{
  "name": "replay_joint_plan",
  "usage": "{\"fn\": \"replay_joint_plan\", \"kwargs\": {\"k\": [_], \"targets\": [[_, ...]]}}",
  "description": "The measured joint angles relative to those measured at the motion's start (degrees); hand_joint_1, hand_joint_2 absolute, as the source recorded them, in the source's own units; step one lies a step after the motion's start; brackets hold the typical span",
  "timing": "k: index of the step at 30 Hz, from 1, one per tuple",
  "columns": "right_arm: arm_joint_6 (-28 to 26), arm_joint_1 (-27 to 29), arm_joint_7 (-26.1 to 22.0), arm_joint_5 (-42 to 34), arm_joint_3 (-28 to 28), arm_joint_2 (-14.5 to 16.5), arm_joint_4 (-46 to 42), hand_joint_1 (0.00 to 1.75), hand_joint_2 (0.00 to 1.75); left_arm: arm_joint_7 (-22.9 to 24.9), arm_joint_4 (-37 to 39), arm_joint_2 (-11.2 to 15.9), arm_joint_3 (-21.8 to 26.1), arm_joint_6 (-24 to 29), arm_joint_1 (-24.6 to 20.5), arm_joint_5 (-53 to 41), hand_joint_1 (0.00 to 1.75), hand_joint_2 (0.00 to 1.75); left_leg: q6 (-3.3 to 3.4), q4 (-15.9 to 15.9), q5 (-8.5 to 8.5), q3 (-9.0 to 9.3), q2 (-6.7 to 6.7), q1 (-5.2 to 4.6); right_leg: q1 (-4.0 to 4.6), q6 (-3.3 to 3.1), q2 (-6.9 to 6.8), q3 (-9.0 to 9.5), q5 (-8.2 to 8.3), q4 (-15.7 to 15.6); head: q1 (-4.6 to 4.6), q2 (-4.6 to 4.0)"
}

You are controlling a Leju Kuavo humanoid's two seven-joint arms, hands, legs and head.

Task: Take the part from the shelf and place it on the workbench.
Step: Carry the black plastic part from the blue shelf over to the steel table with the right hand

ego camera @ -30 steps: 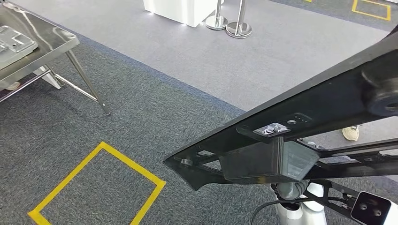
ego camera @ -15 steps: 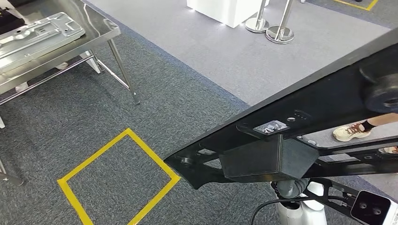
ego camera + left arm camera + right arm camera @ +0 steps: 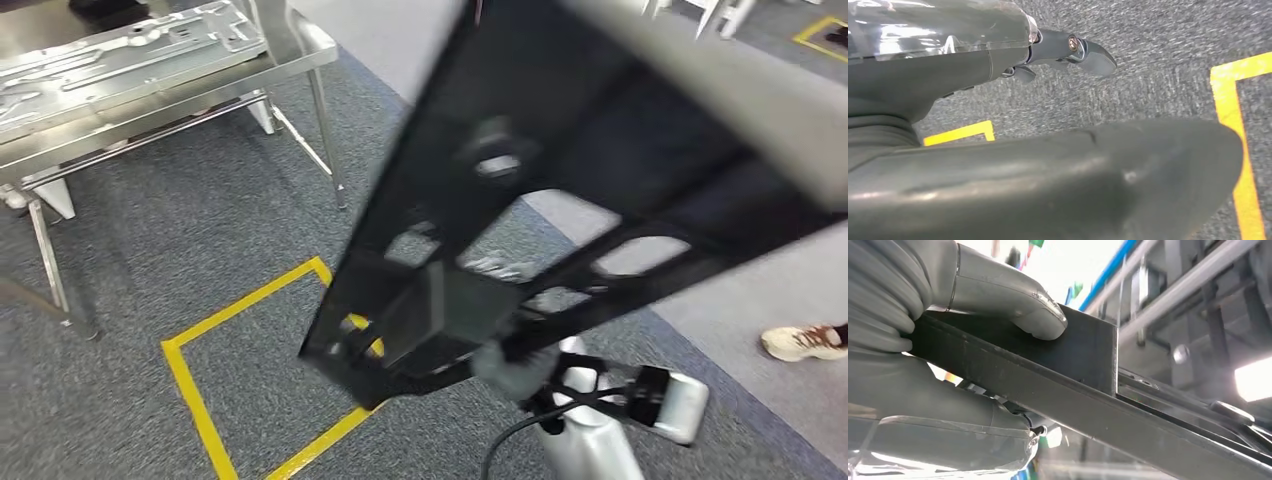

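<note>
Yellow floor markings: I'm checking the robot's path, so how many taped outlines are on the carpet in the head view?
2. One yellow outline lies near the metal workbench, partly hidden under the carried black part. A second outline sits at the far right corner. Others may be hidden.

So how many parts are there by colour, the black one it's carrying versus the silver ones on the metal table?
Black part, gripped by the right hand: 1, the long black frame.
Silver parts on the metal workbench: 1 that I can make out, a flat stamped plate; blur hides any more.
Total: 2.
</note>
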Motion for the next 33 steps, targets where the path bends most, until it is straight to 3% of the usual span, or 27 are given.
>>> {"fn": "replay_joint_plan", "kwargs": {"k": [1, 2, 4, 6, 8, 9, 11, 12, 14, 15, 16, 17, 18, 20, 22, 24, 26, 28, 29, 30, 31, 33], "targets": [[-0.7, -0.2, 0.0, 0.0, 1.9, -0.2, 1.0, 1.75, 1.75, -0.2, 0.0, 0.0, 0.0, -0.1, 0.0, 0.0, 0.0, 0.0, -0.01, 0.1, -0.01, 0.04, -0.89, -0.04, 0.0, -0.23, 0.14, 0.07, 1.41, -0.9, 0.0, 0.0], [-1.3, -0.6, 0.0, -0.1, 3.8, -0.5, 1.8, 1.75, 1.75, -0.4, 0.0, 0.0, 0.0, -0.2, 0.0, 0.0, 0.0, 0.0, -0.04, 0.1, -0.04, 0.12, -1.82, -0.06, 0.01, -0.52, 0.51, 1.18, 3.71, -4.0, 0.0, 0.0], [-1.7, -1.6, 0.0, -0.5, 6.2, -0.9, 2.9, 1.75, 1.75, -0.5, 0.0, -0.2, 0.0, -0.2, 0.1, 0.0, 0.0, 0.0, -0.26, 0.3, -0.12, 0.09, -3.44, -0.06, -0.04, -1.13, 3.04, 4.29, 7.73, -11.8, -0.01, 0.0], [-1.8, -2.6, 0.0, -1.3, 8.0, -1.3, 4.1, 1.75, 1.75, -0.5, 0.0, -0.3, 0.0, -0.2, 0.1, 0.0, 0.0, 0.0, -0.85, 0.3, -0.08, -0.28, -4.75, 0.16, 0.06, -1.42, 5.01, 5.82, 8.9, -15.7, -0.02, 0.0], [-1.7, -3.3, 0.0, -1.8, 9.7, -1.6, 5.3, 1.75, 1.75, -0.5, 0.0, -0.3, 0.0, -0.1, 0.4, 0.0, 0.0, 0.0, -1.67, 0.1, 0.07, -0.57, -5.93, 0.42, 0.19, -1.66, 4.4, 6.04, 8.84, -16.2, -0.02, 0.0], [-1.7, -3.8, 0.0, -1.9, 10.7, -1.6, 5.9, 1.75, 1.75, -0.5, 0.0, -0.3, 0.0, -0.1, 0.6, 0.0, 0.0, 0.0, -2.02, 0.2, -0.05, -0.61, -5.5, 0.44, 0.13, -1.95, 3.78, 6.26, 8.93, -16.5, -0.03, 0.0], [-1.7, -4.7, 0.0, -2.1, 12.3, -1.7, 6.9, 1.75, 1.75, -0.5, 0.0, -0.2, 0.0, -0.1, 0.7, 0.0, 0.0, 0.0, -2.65, 2.9, -1.78, -1.84, -2.33, 0.27, -0.03, -2.64, 2.28, 6.8, 9.08, -17.2, -0.04, 0.0], [-1.7, -5.1, 0.0, -2.2, 13.0, -1.7, 7.4, 1.75, 1.75, -0.6, 0.0, -0.2, 0.0, -0.1, 0.6, 0.0, 0.0, 0.0, -2.93, 6.2, -3.53, -3.36, -0.26, 0.28, 0.05, -2.93, 1.37, 7.01, 9.05, -17.4, -0.05, 0.0], [-1.6, -5.4, 0.0, -2.2, 14.2, -1.8, 8.3, 1.75, 1.75, -0.7, 0.0, -0.1, 0.0, -0.2, 0.4, -0.1, 0.0, 0.0, -3.45, 14.1, -6.86, -7.33, 1.52, 0.45, 0.22, -3.21, -0.37, 7.14, 8.83, -17.4, -0.05, 0.0], [-1.6, -5.5, 0.0, -2.2, 14.7, -1.8, 8.7, 1.75, 1.75, -0.8, 0.0, -0.1, 0.0, -0.3, 0.5, -0.1, 0.0, 0.0, -3.64, 16.3, -7.3, -8.51, 1.74, 0.57, 0.26, -3.23, -1.21, 7.19, 8.7, -17.4, -0.04, 0.0], [-1.7, -5.6, 0.0, -2.2, 15.3, -1.9, 9.1, 1.75, 1.75, -0.8, 0.0, -0.1, 0.0, -0.4, 0.6, -0.1, 0.0, 0.0, -3.76, 16.1, -6.55, -8.47, 1.92, 0.67, 0.28, -3.17, -1.94, 7.28, 8.56, -17.4, -0.04, 0.0], [-1.7, -5.7, 0.0, -2.1, 15.8, -1.9, 9.3, 1.75, 1.75, -0.9, 0.0, -0.1, 0.0, -0.4, 0.7, -0.1, 0.0, 0.0, -3.79, 13.6, -4.85, -7.17, 2.25, 0.74, 0.28, -3.08, -2.64, 7.45, 8.39, -17.3, -0.04, 0.0], [-1.8, -6.0, 0.0, -2.0, 16.3, -1.9, 9.5, 1.75, 1.75, -0.9, 0.0, -0.1, 0.0, -0.4, 0.8, -0.2, 0.0, 0.0, -3.7, 9.2, -2.69, -4.85, 3.15, 0.75, 0.32, -2.93, -3.32, 7.71, 8.16, -17.3, -0.04, 0.0], [-2.1, -6.5, 0.0, -1.8, 17.1, -1.9, 9.7, 1.75, 1.75, -1.0, 0.0, -0.1, 0.0, -0.5, 0.7, -0.4, 0.0, 0.0, -2.95, 1.9, -0.24, -0.97, 5.39, 0.28, 0.65, -2.45, -4.46, 8.19, 7.71, -17.2, -0.04, 0.0], [-2.5, -7.1, 0.0, -1.7, 17.8, -2.0, 9.8, 1.75, 1.75, -1.0, 0.0, -0.1, 0.0, -0.6, 0.6, -0.6, 0.0, 0.0, -2.06, -0.1, -0.14, -0.1, 5.94, -0.18, 0.92, -1.88, -5.4, 8.46, 7.45, -17.2, -0.03, 0.0], [-2.9, -7.6, 0.0, -1.7, 18.4, -2.2, 9.9, 1.75, 1.75, -1.0, 0.0, -0.1, 0.0, -0.7, 0.8, -0.8, 0.0, 0.0, -1.43, -0.3, 0.06, -0.17, 4.66, -0.02, 0.88, -1.25, -5.83, 8.7, 7.15, -17.2, -0.03, 0.0], [-3.1, -8.0, 0.0, -1.7, 18.8, -2.4, 10.0, 1.75, 1.75, -1.0, 0.0, -0.1, 0.0, -0.8, 0.7, -1.0, 0.0, 0.0, -0.78, -0.7, 0.36, 0.0, 3.45, 0.31, 0.65, -0.68, -3.63, 7.77, 5.27, -14.5, -0.03, 0.0], [-3.1, -8.2, 0.0, -1.7, 18.9, -2.8, 10.2, 1.75, 1.75, -1.0, 0.0, -0.1, 0.0, -0.8, 0.5, -1.1, 0.0, 0.0, -0.33, -0.8, 0.5, 0.02, 2.18, 0.43, 0.4, -0.39, -0.67, 4.31, 1.53, -7.3, -0.03, 0.0], [-3.1, -8.2, 0.0, -1.7, 19.0, -3.1, 10.3, 1.75, 1.75, -1.0, 0.0, -0.1, 0.0, -0.9, 0.4, -1.2, 0.0, 0.0, -0.23, -0.8, 0.52, -0.02, 1.48, 0.41, 0.36, -0.3, -0.03, 2.23, -0.02, -3.3, -0.02, 0.0], [-3.1, -8.2, 0.0, -1.7, 19.1, -3.3, 10.4, 1.75, 1.75, -1.0, 0.0, -0.1, 0.0, -0.9, 0.4, -1.2, 0.0, 0.0, -0.19, -0.8, 0.52, -0.02, 0.69, 0.39, 0.35, -0.25, 0.22, 0.69, -0.56, -0.6, -0.02, 0.0], [-3.1, -8.2, 0.0, -1.7, 19.2, -3.5, 10.5, 1.75, 1.75, -1.0, 0.0, -0.1, 0.0, -0.9, 0.5, -1.2, 0.0, 0.0, -0.21, -0.8, 0.51, 0.01, -0.13, 0.38, 0.32, -0.26, 0.3, 0.11, 0.09, -0.1, -0.02, 0.0], [-3.1, -8.3, 0.0, -1.7, 19.3, -3.7, 10.6, 1.75, 1.75, -1.0, 0.0, -0.2, 0.0, -0.9, 0.6, -1.2, 0.0, 0.0, -0.36, -0.6, 0.41, 0.16, -1.8, 0.39, 0.17, -0.49, 1.07, 2.22, 4.39, -5.8, -0.02, 0.0]]}}
